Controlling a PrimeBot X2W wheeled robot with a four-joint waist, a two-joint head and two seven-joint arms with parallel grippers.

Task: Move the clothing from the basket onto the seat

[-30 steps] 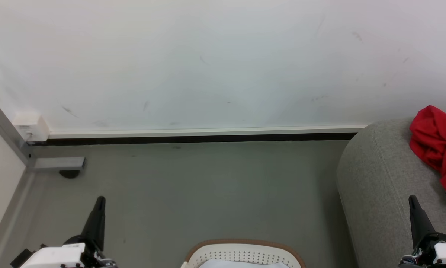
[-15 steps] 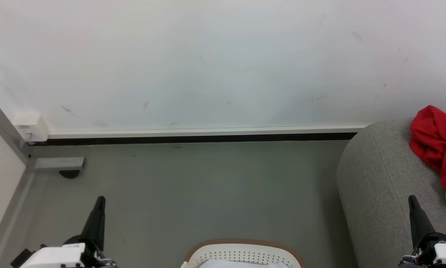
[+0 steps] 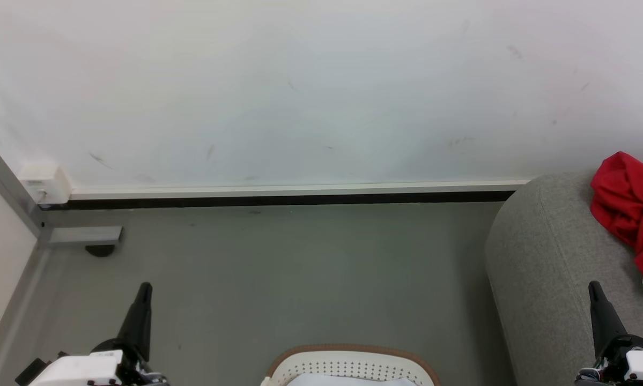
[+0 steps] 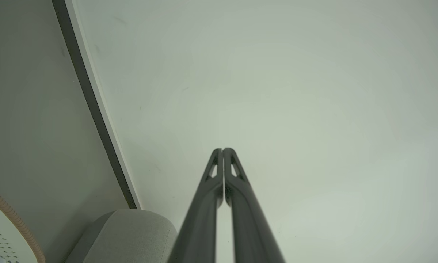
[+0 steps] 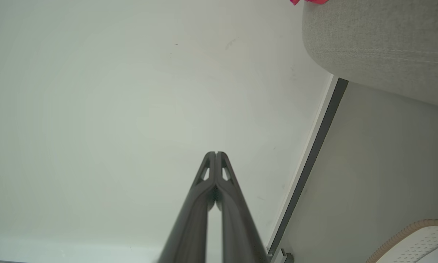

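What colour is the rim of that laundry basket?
The basket rim is brown, woven-looking; the head view shows it best.

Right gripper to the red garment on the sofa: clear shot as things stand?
Probably yes. The right gripper, shut and empty, is close by the grey sofa, and the red garment lies further back on top of it, with nothing visible between them.

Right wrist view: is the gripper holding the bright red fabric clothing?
No, the right gripper has its two long dark fingers pressed together with nothing between them.
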